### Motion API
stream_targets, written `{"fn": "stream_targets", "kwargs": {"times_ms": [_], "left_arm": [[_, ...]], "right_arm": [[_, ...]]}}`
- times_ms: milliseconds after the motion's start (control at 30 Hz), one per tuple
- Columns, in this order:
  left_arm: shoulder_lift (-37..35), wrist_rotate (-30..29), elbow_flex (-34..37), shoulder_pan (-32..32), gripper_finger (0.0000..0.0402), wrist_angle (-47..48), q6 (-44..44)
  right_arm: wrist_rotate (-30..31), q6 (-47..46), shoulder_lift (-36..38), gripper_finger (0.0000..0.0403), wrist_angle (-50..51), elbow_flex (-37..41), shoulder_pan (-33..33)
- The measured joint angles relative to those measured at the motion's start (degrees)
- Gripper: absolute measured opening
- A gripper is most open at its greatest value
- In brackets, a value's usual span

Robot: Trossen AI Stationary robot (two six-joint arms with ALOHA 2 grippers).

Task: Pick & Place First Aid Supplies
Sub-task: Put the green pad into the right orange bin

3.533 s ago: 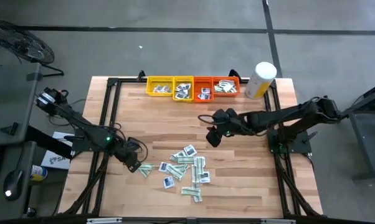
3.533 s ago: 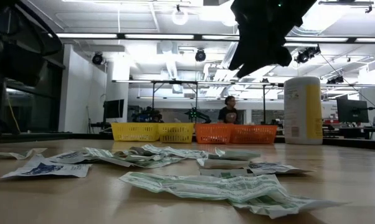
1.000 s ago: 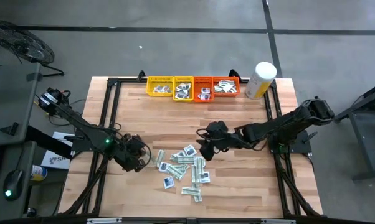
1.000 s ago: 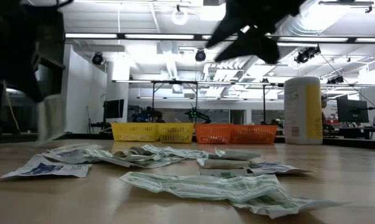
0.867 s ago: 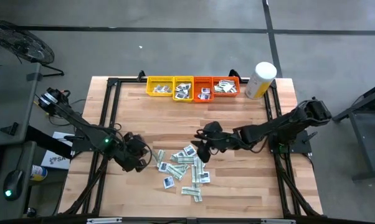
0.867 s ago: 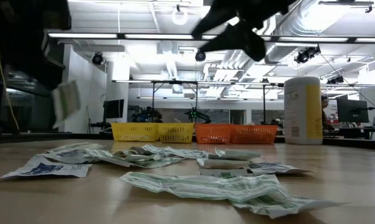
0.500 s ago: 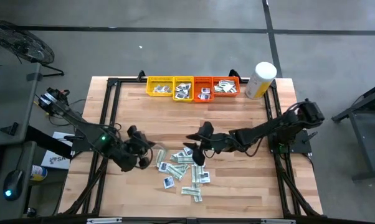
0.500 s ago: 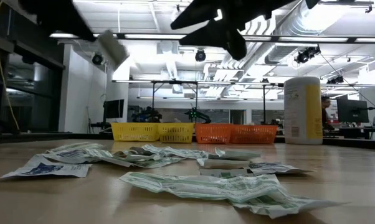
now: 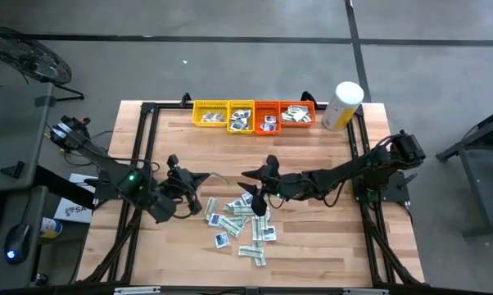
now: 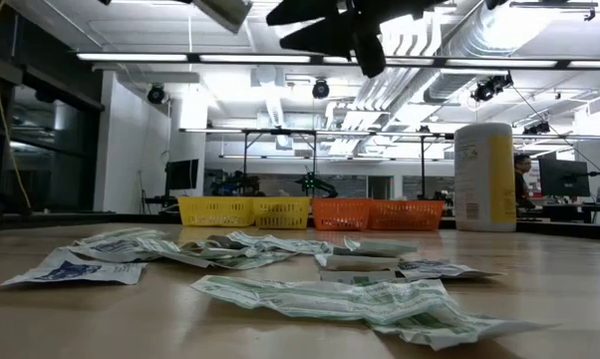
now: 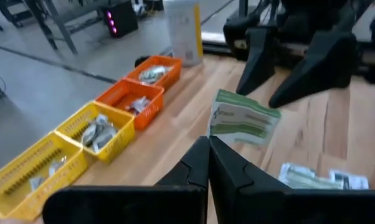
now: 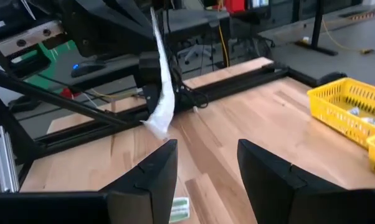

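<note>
I have lifted my left gripper, pinched on a green-and-white packet, up off the pile of packets toward the far trays, while my right gripper, fingers spread and empty, has moved over the pile for the next pick.

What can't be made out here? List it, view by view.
- High view: print on the packets in the pile and in the trays, too small.
- High view: the packet in the left gripper, seen edge-on.
- Low view: both arms, cut off by the top edge.
- Low view: tray contents, hidden by the walls.
- Left wrist view: wording on the held packet, blurred.
- Right wrist view: the pile, out of frame.
</note>
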State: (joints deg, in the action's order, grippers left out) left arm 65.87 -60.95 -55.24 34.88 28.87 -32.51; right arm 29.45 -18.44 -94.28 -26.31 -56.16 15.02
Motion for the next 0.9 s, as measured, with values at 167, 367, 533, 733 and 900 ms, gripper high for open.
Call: {"fn": "stream_targets", "kwargs": {"times_ms": [167,367,533,733,900], "left_arm": [[0.00,0.64,-0.04,-3.57,0.0000,-3.12,2.81],[0.00,4.45,-0.04,-7.21,0.0000,-3.55,4.45],[0.00,5.49,-0.04,-8.17,0.0000,-5.14,6.22],[0.00,5.81,-0.04,-8.40,0.0000,-6.67,8.28],[-0.02,5.65,-0.04,-8.37,0.0000,-6.73,8.28]], "right_arm": [[-0.36,3.89,0.00,0.0161,-2.49,0.00,-0.02],[-1.41,3.36,0.00,0.0176,-2.29,0.00,-0.05],[-0.24,0.81,0.00,0.0215,-2.29,0.00,-0.89],[-5.29,-3.38,0.00,0.0242,-3.17,0.00,-3.46],[-7.34,-4.13,0.00,0.0238,-3.51,0.00,-4.97]]}}
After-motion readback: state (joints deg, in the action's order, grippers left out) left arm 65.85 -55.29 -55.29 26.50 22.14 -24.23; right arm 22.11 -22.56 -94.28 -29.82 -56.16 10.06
